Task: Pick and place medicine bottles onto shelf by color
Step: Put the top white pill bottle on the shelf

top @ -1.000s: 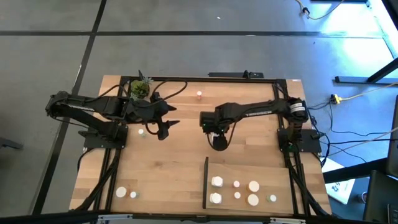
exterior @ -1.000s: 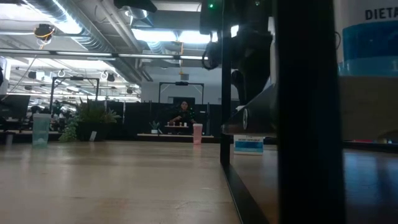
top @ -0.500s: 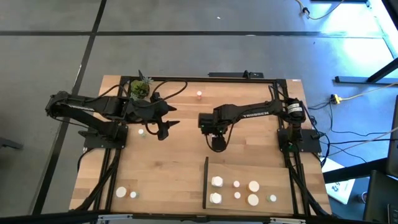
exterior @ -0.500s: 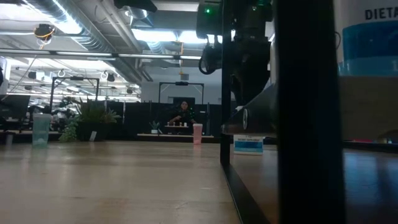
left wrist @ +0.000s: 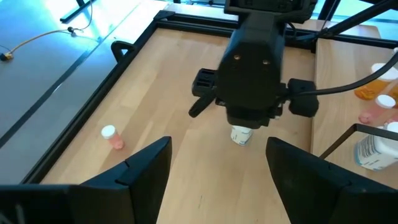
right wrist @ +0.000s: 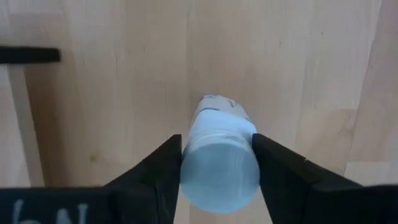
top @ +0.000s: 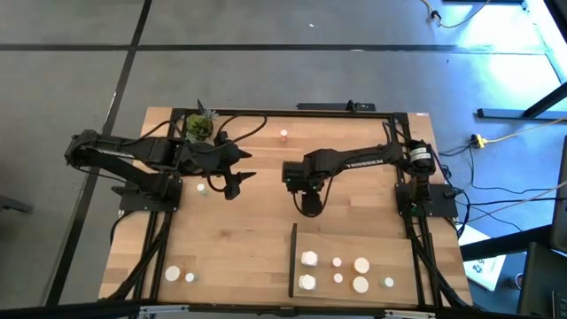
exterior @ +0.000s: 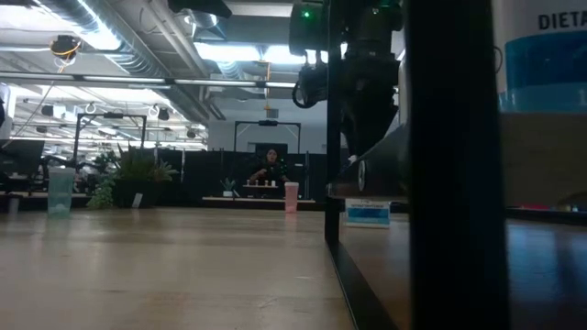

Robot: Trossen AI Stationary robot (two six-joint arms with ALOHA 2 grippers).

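— Seen from above? Right gripper (top: pixel 311 203) near the table's middle, pointing straight down just beyond the black strip of the shelf (top: pixel 400 248). Left gripper (top: pixel 232 186) over the table's left half, fingers spread, nothing between them. Seven bottles (top: pixel 309 259) standing on the shelf, two more at the table's near left corner, a pink one (top: pixel 283 135) by the far rail, a small one beside the left arm. Potted plant (top: pixel 200 127) at the far left.

— Low view? Dark arm hanging just behind the black upright (exterior: pixel 331 137); pink bottle far across the table.

— Left wrist view? Own fingers (left wrist: pixel 144 167) wide apart and empty; opposite, the right gripper (left wrist: pixel 242 135) down over a white bottle (left wrist: pixel 241 134) upright on the wood.

— Right wrist view? Fingers (right wrist: pixel 160 168) pressed against both sides of the white bottle (right wrist: pixel 219 157), seen from its cap downward.
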